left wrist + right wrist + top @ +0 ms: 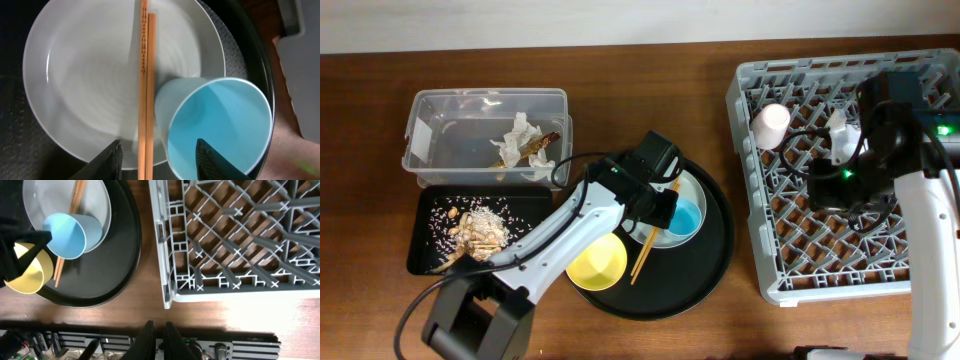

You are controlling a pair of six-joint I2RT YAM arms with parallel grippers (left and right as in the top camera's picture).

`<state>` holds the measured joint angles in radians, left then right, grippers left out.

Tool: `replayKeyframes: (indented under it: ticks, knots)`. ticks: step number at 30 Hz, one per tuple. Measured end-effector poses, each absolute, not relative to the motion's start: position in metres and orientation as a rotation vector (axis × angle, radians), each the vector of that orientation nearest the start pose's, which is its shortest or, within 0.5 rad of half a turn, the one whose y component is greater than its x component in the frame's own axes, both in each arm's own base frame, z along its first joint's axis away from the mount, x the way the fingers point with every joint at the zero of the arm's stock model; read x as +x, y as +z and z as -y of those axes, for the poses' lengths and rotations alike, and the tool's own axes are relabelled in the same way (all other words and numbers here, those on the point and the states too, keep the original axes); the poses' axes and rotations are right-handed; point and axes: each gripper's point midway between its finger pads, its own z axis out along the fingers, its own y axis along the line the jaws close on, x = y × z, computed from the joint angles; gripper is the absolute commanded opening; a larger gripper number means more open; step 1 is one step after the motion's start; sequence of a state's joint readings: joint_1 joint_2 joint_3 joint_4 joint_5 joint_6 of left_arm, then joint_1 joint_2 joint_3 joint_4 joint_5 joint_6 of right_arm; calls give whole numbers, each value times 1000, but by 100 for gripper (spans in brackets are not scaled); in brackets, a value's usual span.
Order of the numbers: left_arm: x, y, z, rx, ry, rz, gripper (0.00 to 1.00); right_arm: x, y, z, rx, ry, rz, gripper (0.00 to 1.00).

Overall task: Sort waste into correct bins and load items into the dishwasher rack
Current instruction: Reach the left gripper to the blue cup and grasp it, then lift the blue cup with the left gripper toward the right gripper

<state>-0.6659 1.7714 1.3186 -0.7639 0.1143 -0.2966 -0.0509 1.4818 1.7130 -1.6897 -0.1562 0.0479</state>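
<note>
The left gripper (159,150), jaws partly spread, straddles the chopsticks (145,75) and the rim of the blue cup (220,125), which is tipped over on the grey plate (85,85) at frame centre; whether it grips cannot be told. The right gripper (159,337), clenched empty, hangs at the rack (240,240) on the right, where a pink cup (771,124) sits in the upper-left corner.

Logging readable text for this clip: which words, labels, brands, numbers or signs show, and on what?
White label on the clear box: too small to read.
Chopsticks: a row of tiny dark marks on one, no legible characters.
No other text shows in any view.
</note>
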Motion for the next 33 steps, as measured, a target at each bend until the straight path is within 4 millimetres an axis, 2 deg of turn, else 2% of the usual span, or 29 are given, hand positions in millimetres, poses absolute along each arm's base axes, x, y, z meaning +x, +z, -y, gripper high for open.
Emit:
replayKeyframes:
  ticks: [2,6,12,13,14,15,16,19,20,21,22,25,27,29,33]
  knots:
    - [307,85,266,549,-379,-2806,36,249,246,-14,134,236,-3024,10]
    - [307,65,266,549,-345,-2849,9,250,244,-14,131,236,-3024,10]
    - [307,61,265,544,-336,-2858,1,250,244,-14,131,236,-3024,11]
    - [307,61,265,544,-336,-2858,1,250,244,-14,130,236,-3024,17]
    - [307,61,265,544,-337,-2858,0,250,244,-14,130,236,-3024,29]
    - [307,61,265,544,-337,-2858,0,250,244,-14,134,237,-3024,45]
    - [307,61,265,544,-338,-2858,0,250,244,-14,128,237,-3024,54]
    - [307,63,265,543,-341,-2853,0,250,244,-15,122,241,-3024,60]
    - [307,67,266,543,-350,-2846,0,250,244,-15,121,240,-3024,68]
    - [308,72,266,542,-359,-2833,0,250,243,-15,122,241,-3026,92]
    - [308,82,267,541,-378,-2811,0,249,243,-15,125,242,-3029,99]
    - [309,113,270,536,-433,-2738,0,248,243,-15,123,243,-3034,99]
    - [311,148,273,528,-484,-2648,0,248,243,-15,122,243,-3034,99]
    - [311,169,274,527,-523,-2597,0,248,243,-15,121,248,-3032,99]
    - [302,212,277,535,-710,-2514,0,252,244,-19,117,280,-3014,99]
